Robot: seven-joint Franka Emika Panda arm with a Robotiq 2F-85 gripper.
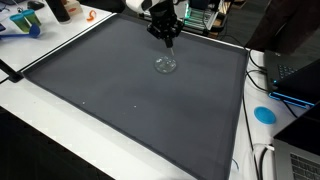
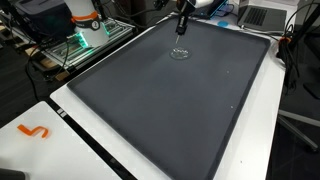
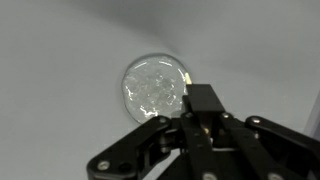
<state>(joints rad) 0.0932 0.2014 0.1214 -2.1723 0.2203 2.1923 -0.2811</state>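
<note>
A small round glass [image 3: 155,88] sits on a dark grey mat [image 1: 130,95]. It is see-through, so it is hard to make out. In the wrist view it looks like a pale, shiny circle, and I cannot tell if it is a cup, a dish or a lid. In both exterior views it is only a faint ring [image 1: 165,65] [image 2: 180,53] near the far edge of the mat.

The fingers [image 3: 205,100] are held apart by a thin piece with a pale tip. In the wrist view the gripper hides the right edge of the glass. I cannot tell if the tip touches the rim or hangs just over it. In an exterior view the fingers [image 1: 168,40] point straight down, above the glass. The top of the arm is cut off by the picture edge.

The mat covers most of a white desk [image 2: 255,140]. Only a thin white strip of desk shows around it. Apart from the glass, the mat is bare, with lots of open room from the glass to the near edge and to both sides. The far edge of the mat is close behind the glass.

An orange hook [image 2: 35,131] lies on another white desk across a dark gap, well apart from the glass. In an exterior view a blue disc [image 1: 264,114] lies on the desk beside the mat. A laptop [image 1: 300,75] is half cut off at the picture's side.
</note>
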